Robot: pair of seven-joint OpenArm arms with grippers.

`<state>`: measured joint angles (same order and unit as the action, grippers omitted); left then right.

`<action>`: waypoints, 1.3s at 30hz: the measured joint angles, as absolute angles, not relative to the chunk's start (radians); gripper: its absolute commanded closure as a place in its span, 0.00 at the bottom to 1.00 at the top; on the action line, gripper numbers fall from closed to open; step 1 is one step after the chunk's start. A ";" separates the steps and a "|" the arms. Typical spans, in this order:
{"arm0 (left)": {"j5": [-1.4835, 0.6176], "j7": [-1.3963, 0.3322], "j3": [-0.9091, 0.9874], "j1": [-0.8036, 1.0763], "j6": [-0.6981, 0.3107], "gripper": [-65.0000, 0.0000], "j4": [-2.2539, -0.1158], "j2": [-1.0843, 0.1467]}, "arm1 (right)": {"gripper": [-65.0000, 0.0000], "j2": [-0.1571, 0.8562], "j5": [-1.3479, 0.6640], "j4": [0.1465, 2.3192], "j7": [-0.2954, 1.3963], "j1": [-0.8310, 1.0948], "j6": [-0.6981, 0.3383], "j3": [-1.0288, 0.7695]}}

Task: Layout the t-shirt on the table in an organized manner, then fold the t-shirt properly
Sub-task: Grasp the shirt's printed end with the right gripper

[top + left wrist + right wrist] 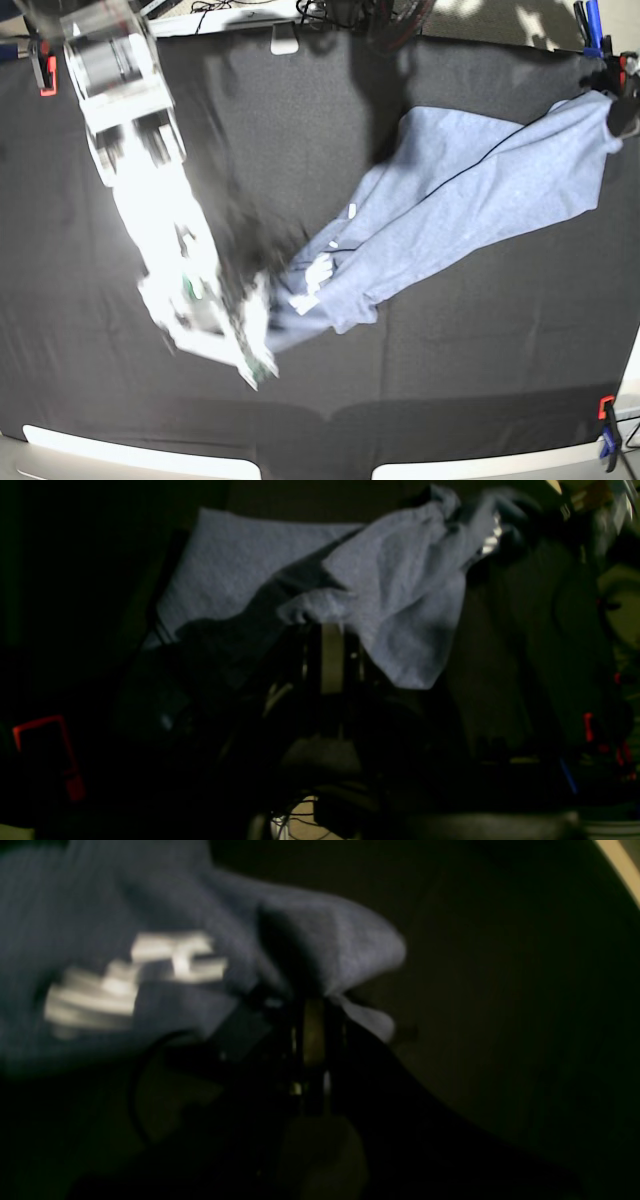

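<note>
The t-shirt point(470, 190), light heathered blue-grey, is stretched diagonally above the black table point(90, 380), its far corner raised at the upper right and its bunched lower end, showing bits of white lettering point(130, 980), near the middle.

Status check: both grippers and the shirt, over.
Left gripper shut on t-shirt. Right gripper shut on it too. Shirt stretched, rumpled over table. Nothing blocking.

Black table point(480, 380), t-shirt point(470, 190) across it
</note>
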<state>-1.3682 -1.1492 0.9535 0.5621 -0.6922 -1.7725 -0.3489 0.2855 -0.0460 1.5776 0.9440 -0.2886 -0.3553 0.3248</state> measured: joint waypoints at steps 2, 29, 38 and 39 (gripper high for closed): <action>-1.369 -1.149 0.953 0.561 -0.692 1.00 -1.773 -0.348 | 1.00 0.326 -0.046 1.702 0.942 -0.179 -0.342 0.305; -1.366 -1.149 0.951 0.559 -0.692 1.00 -1.773 -0.352 | 0.45 0.360 -0.284 2.104 0.888 0.299 -0.356 0.081; -1.366 -1.177 0.951 0.559 -0.692 1.00 -1.773 -0.347 | 0.39 0.337 -0.390 1.881 0.911 0.109 -0.389 -0.103; -1.365 -1.179 0.951 0.559 -0.692 1.00 -1.773 -0.347 | 0.39 0.336 -0.406 1.826 0.942 0.083 -0.401 -0.105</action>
<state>-1.3651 -1.1790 0.9508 0.5594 -0.6922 -1.7725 -0.3466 0.3363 -0.4065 1.8263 0.9424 0.0834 -0.4007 -0.1055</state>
